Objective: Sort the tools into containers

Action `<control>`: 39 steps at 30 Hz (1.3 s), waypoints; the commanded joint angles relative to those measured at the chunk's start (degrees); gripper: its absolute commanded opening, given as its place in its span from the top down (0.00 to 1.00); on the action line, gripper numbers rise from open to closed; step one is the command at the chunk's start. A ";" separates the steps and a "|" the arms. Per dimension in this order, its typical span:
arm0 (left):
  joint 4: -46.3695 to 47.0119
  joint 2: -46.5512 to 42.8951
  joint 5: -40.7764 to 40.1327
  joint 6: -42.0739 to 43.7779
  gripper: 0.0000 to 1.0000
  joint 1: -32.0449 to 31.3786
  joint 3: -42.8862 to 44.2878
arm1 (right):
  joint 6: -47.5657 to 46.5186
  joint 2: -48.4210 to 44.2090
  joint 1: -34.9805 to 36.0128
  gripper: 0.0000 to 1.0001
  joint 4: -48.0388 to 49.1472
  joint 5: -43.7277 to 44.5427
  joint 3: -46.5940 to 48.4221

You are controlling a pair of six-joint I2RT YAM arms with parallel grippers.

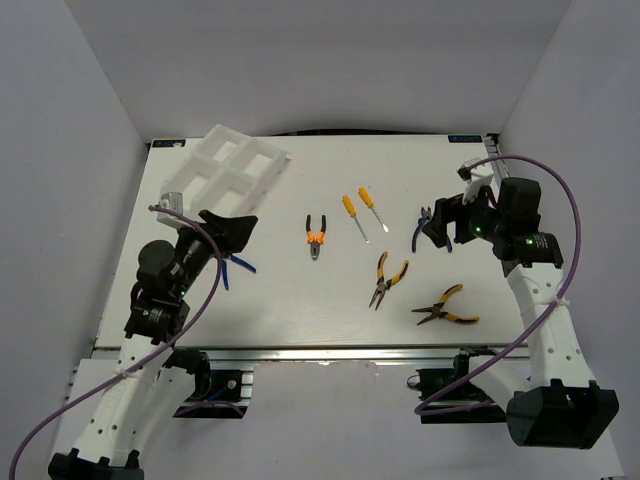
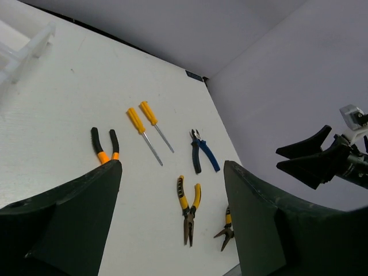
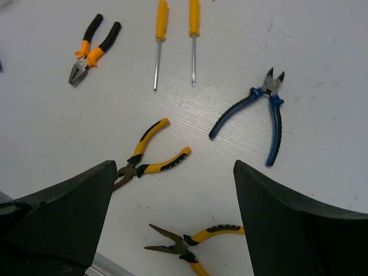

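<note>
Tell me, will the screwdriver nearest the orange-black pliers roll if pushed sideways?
Probably: the screwdriver has a round-looking handle and lies flat on the smooth table, so a side push may roll it. Its thin metal shaft looks stiff, not floppy. It seems light for its length.

No readable txt, brands, nos. Small dark sticker (image 2: 194, 75) on table (image 2: 75, 98) edge: illegible.
</note>
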 commanded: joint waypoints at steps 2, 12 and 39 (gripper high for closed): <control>2.45 1.49 -1.08 0.10 0.17 -0.19 0.29 | -11.60 -0.83 -0.03 0.11 -0.19 -14.17 -0.59; 7.48 10.22 1.75 -3.22 1.00 -2.14 0.40 | -30.75 0.02 0.82 0.60 -8.28 -30.84 -2.37; -36.61 46.82 -46.16 -10.66 0.33 -14.49 20.77 | -28.87 9.42 1.82 0.23 -2.06 -26.53 -5.58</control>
